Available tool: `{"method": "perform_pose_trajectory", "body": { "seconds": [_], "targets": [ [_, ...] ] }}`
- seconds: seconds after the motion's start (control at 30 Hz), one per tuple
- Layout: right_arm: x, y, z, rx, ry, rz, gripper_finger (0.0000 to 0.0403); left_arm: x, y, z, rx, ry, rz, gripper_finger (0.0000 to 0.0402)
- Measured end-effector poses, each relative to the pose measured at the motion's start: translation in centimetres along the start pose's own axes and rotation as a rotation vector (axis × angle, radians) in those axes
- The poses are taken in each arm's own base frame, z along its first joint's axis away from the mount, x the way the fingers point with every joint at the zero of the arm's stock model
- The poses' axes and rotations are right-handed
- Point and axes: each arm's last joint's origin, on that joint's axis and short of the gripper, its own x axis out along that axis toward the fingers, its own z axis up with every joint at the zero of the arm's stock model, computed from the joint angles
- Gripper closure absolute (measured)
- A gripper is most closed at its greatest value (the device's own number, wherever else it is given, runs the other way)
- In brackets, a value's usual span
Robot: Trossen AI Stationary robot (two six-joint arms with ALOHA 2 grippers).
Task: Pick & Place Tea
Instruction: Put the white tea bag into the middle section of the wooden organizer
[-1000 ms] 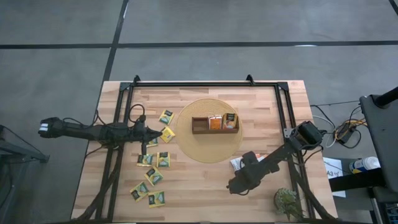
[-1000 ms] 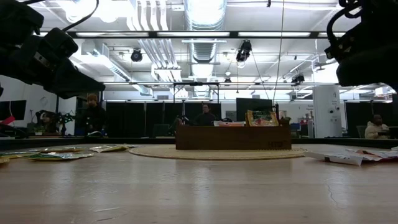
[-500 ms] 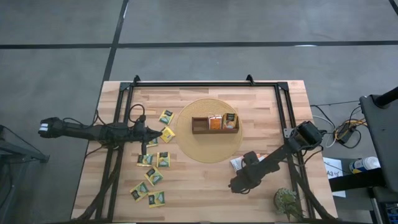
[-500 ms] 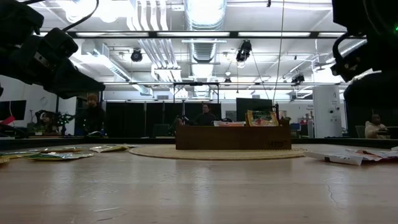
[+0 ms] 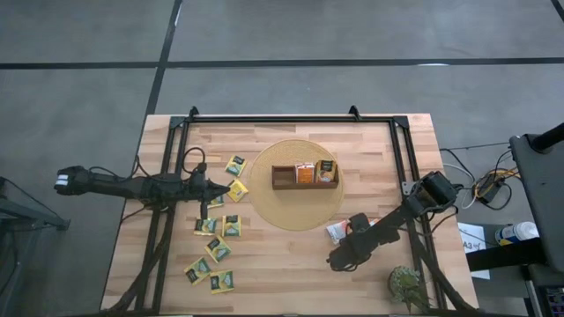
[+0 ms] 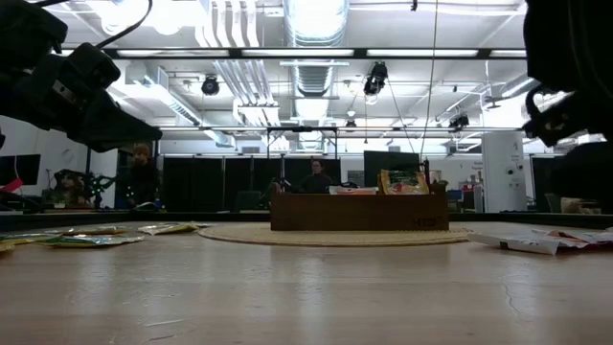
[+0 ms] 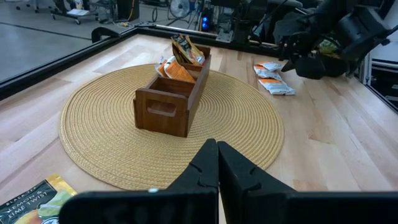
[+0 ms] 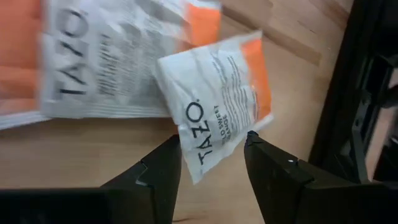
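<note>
Right claw (image 8: 211, 155) open; left claw (image 7: 217, 163) closed.

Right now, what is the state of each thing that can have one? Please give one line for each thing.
Left gripper: shut, empty, above the table's left side.
Right gripper: open, over a white and orange tea packet, not gripping it.
Wooden tray: upright on the round mat; two compartments hold packets, one is empty.
Yellow-green packets: flat, loose on the table.

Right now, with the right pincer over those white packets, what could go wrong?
Two risks, both guesses:
1. The white-and-orange packet overlaps a second packet; the open right pincer might pinch both or slide one.
2. The packets lie loose on the table, so a nudge could push one away.
</note>
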Motion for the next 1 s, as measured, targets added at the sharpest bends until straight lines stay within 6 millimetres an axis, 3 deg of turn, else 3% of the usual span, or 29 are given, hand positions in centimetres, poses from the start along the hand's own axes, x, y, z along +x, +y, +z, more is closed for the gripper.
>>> {"method": "perform_pose_trajectory", "body": {
  "seconds": [0.2, 0.43, 0.7, 1.0],
  "targets": [
    [0.5, -0.1, -0.2, 0.003, 0.079, -0.030, 0.0268, 0.0, 0.0, 0.0, 0.000, 0.000, 0.000, 0.0402],
    [0.6, 0.3, -0.3, -0.051, 0.095, 0.018, 0.0383, 0.0, 0.0, 0.0, 0.000, 0.000, 0.000, 0.0402],
    [-0.4, 0.6, -0.5, -0.069, 0.103, 0.046, 0.0394, 0.0, 0.0, 0.0, 0.000, 0.000, 0.000, 0.0402],
    [-4.4, -0.2, -0.4, -0.083, 0.053, 0.008, 0.0394, 0.0, 0.0, 0.0, 0.000, 0.000, 0.000, 0.0402]
  ]
}}
